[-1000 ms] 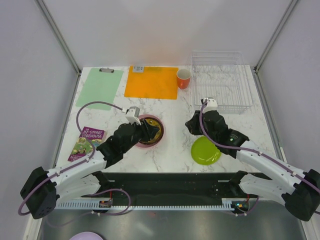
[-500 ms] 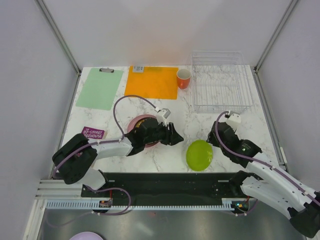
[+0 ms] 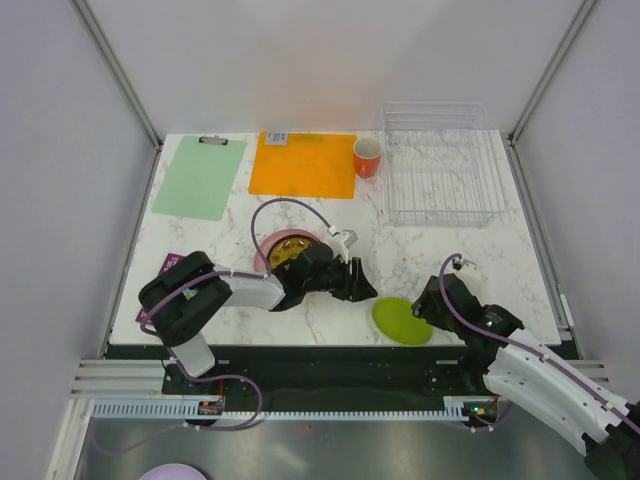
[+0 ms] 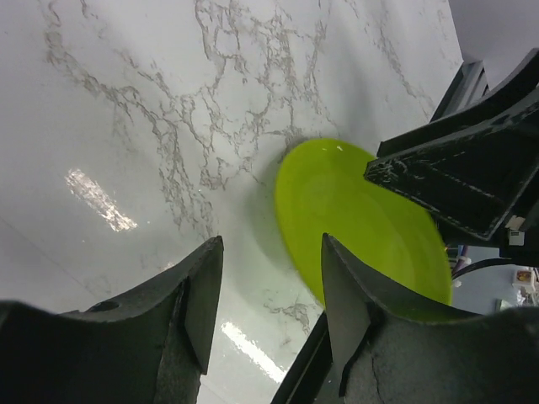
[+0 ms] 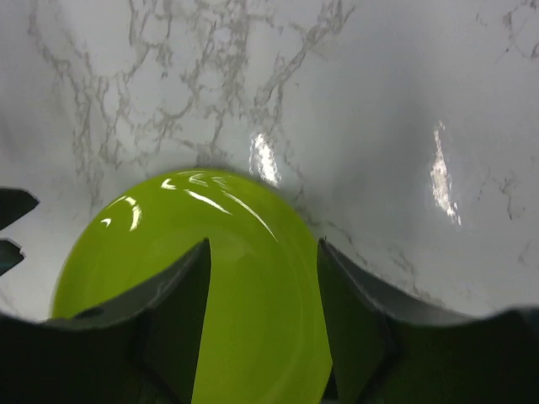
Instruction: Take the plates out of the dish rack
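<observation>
The lime green plate (image 3: 400,321) lies on the marble table near its front edge, and it looks slightly tilted. My right gripper (image 3: 421,306) is open at the plate's right side, with its fingers spread over the plate's face (image 5: 253,320). My left gripper (image 3: 364,291) is open and empty just left of the plate (image 4: 362,227). A pink plate (image 3: 261,256) with the yellow-gold plate (image 3: 285,247) on it sits at table centre, partly under my left arm. The dark red plate is hidden. The dish rack (image 3: 440,165) at the back right holds nothing.
An orange cup (image 3: 367,157) stands beside the rack. An orange mat (image 3: 304,164) and a green clipboard (image 3: 200,177) lie along the back. A purple book (image 3: 167,263) pokes out from under my left arm. The table's front edge runs just below the green plate.
My left arm swung right from the plate stack to beside the green plate. My right arm pulled back toward the near edge, and the green plate shifted slightly toward the front.
</observation>
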